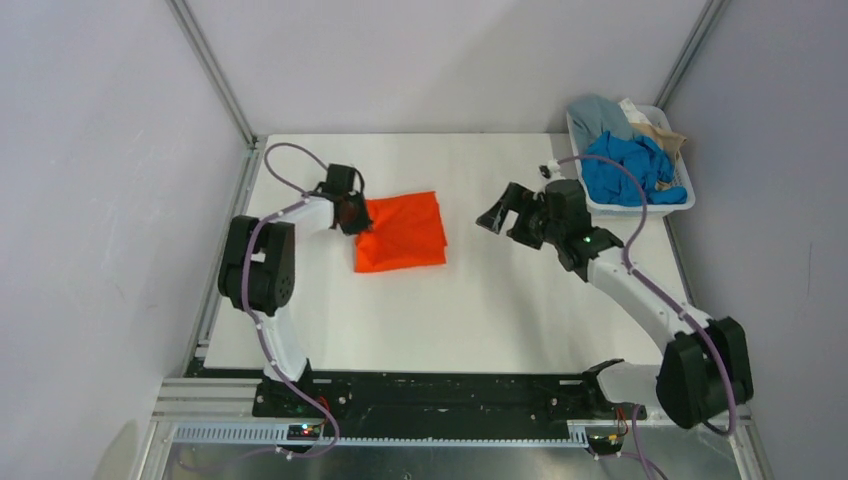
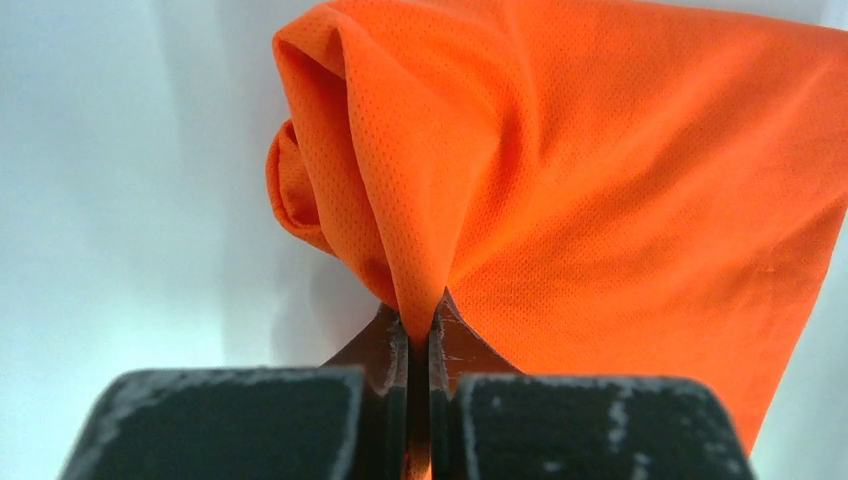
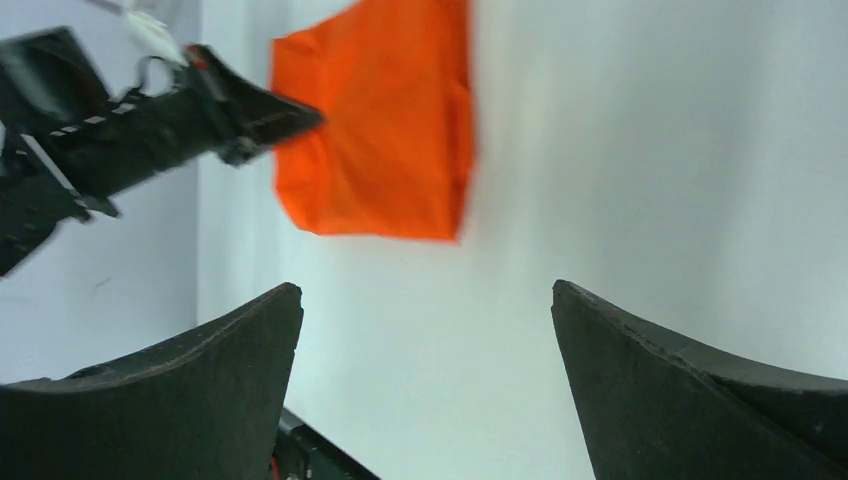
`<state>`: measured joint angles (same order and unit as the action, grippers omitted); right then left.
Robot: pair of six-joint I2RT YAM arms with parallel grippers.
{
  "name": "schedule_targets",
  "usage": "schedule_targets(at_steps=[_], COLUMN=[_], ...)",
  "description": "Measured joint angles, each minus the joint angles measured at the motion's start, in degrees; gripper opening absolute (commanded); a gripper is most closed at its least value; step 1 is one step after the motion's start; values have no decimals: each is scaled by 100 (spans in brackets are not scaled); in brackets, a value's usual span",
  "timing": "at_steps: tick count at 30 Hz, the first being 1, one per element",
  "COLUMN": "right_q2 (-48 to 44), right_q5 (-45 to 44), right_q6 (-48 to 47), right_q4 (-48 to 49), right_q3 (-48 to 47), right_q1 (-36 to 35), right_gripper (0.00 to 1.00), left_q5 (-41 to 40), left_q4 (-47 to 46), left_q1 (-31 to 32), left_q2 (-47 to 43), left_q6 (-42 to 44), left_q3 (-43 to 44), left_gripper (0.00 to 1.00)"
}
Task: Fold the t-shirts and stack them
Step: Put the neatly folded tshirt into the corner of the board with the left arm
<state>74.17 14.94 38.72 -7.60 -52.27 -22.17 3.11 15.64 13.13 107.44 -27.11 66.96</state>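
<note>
Left of centre on the table [image 1: 480, 320], toward the far side: the orange t-shirt [image 1: 402, 232], lying as a rough folded rectangle. Pinched at its left edge by the left gripper [image 2: 420, 325], clamped tight on a thin ridge of cloth, with a loose roll bunched up just beside the pinch. Best bet here, imo: drag slow and low, keep the folded layers together, and let go only after flattening that lump. Otherwise probably a lopsided base for the stack.

Over to the right, well apart from the shirt: the right gripper [image 1: 502, 213], spread wide, holding nothing, aimed at the cloth.

Further right and far, heaped in the white basket [image 1: 682, 203]: the blue t-shirt [image 1: 628, 168], a grey-blue one [image 1: 598, 112] and a beige one [image 1: 660, 130], not yet folded.
</note>
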Motion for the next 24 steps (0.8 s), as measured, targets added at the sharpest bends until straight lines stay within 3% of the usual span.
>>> schedule_targets(at_steps=[5,13,21,24], right_q2=[-706,-1408,-2946,-3565], right_q5=[-560,-861,-1596,-1969], right_q6=[-149,-168,-175,-175], right_q4=[-459,-940,-1683,-1930], right_q3=[450,861,920,925], right_q1=[256,634,678,688], right_gripper=[99,100,99,100], left_q5=[186,201,417,328], left_q4=[625,1751,2605,2782], left_q1=[-807,-1473,-2173,-2382], left_q2=[363,1196,2835,3206], left_q6=[424,2144,3477,3825], left_q3=[1016,3449,5912,6406], left_gripper=[0,0,5,5])
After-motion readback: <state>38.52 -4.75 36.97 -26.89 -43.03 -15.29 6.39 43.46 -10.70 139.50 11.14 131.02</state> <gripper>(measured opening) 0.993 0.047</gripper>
